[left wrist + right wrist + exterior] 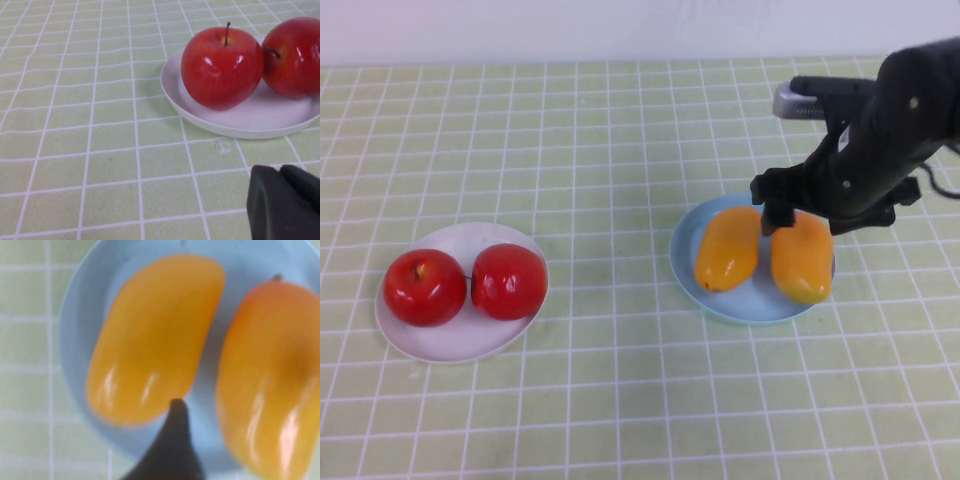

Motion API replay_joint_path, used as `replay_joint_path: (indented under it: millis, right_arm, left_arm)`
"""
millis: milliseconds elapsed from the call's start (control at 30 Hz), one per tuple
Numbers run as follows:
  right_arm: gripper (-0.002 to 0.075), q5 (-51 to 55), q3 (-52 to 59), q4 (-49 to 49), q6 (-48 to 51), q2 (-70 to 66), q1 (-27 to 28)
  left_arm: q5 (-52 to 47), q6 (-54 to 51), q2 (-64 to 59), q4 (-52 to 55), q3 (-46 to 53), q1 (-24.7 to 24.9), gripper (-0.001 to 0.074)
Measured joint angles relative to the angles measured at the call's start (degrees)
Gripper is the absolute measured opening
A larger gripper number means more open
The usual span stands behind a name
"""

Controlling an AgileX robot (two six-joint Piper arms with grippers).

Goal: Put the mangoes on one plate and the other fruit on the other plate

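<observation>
While its own black arm hides most of it from the raised camera, the right gripper (807,213) hangs just above the far edge of the light blue plate (686,268), its fingers spread apart and holding nothing; only one dark fingertip (176,412) pokes into the right wrist view, between the two mangoes, and whether it brushes either fruit cannot be told. Both mangoes, the left one (727,248) and the right one (802,256), lie side by side in the blue plate, the right one's far end tucked under the gripper in the high view, and the right mango is cut off by the frame edge in the wrist view. Well apart to the robot's left, the white plate (455,342) carries both red apples, one (424,287) touching the other (508,281). The left gripper (285,202) does not appear in the high view at all; its wrist camera catches only its dark tip, fingers pressed together and empty, low over the green checked tablecloth (610,130) near the white plate's rim, with one apple cropped at the frame's edge.
</observation>
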State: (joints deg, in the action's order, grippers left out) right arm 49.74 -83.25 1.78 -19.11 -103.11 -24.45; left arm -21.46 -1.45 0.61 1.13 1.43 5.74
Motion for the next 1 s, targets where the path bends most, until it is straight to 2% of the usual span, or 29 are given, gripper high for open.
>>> replay_joint_path:
  millis: [33,200,300,533,800,1000]
  right_arm:
    - [0.0541,1.7,0.0,-0.5,0.0,1.5,-0.6]
    - [0.0125,11.4,0.0,-2.7,0.5,9.0,-3.6]
    - [0.0029,15.7,0.0,-3.0,2.4,12.0,-4.0]
    - [-0.0011,19.9,4.3,-1.8,6.1,22.4,-4.2]
    - [-0.0014,15.1,19.1,5.9,7.9,38.3,-4.2]
    - [-0.0015,6.2,27.2,8.6,19.1,44.1,-4.2]
  left_arm:
    - [0.0,0.0,0.0,0.0,0.0,0.0,0.0002]
    - [0.0,0.0,0.0,0.0,0.0,0.0,0.0002]
    - [0.0,0.0,0.0,0.0,0.0,0.0,0.0002]
    - [0.0,0.0,0.0,0.0,0.0,0.0,0.0002]
    - [0.0,0.0,0.0,0.0,0.0,0.0,0.0002]
    - [0.0,0.0,0.0,0.0,0.0,0.0,0.0002]
